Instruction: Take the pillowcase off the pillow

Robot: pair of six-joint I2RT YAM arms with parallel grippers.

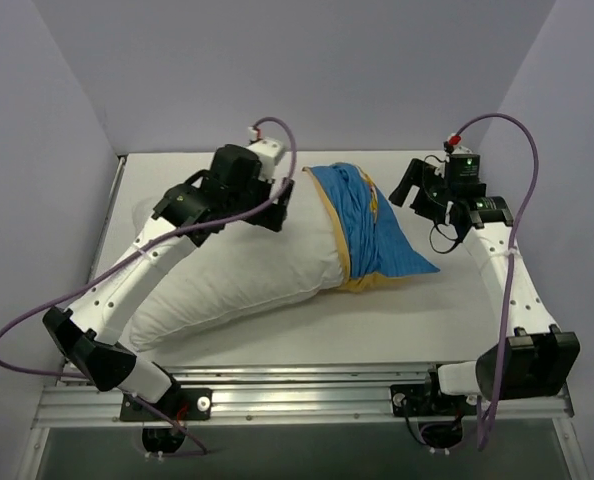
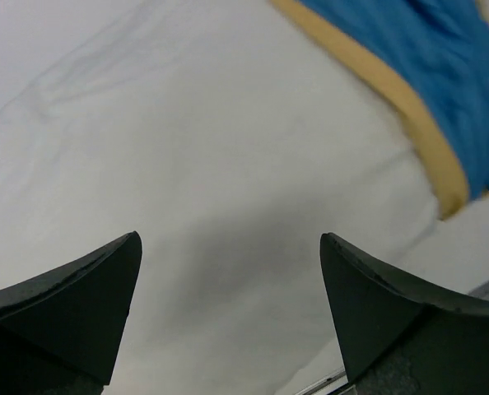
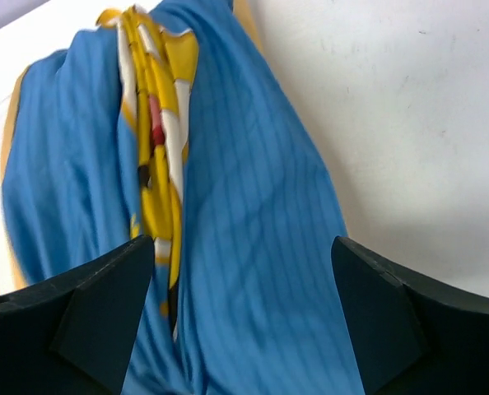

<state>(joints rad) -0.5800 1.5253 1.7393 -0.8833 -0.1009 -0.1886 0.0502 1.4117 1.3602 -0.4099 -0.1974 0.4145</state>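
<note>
The plump white pillow (image 1: pixel 227 275) lies slantwise across the table. The blue striped pillowcase (image 1: pixel 367 230) with yellow trim is bunched over its right end only. My left gripper (image 1: pixel 278 208) hangs open over the bare upper part of the pillow, just left of the yellow trim. The left wrist view shows the left gripper (image 2: pixel 230 239) spread wide over the white pillow (image 2: pixel 187 148), with the pillowcase (image 2: pixel 442 74) at the upper right. My right gripper (image 1: pixel 414 190) is open beside the cover's right edge. Seen from the right wrist, the right gripper (image 3: pixel 243 243) stands over the pillowcase (image 3: pixel 253 156), holding nothing.
The white table (image 1: pixel 477 290) is walled by pale panels at the back and on both sides. An aluminium rail (image 1: pixel 307 390) with the arm bases runs along the near edge. Purple cables (image 1: pixel 37 320) loop off both arms.
</note>
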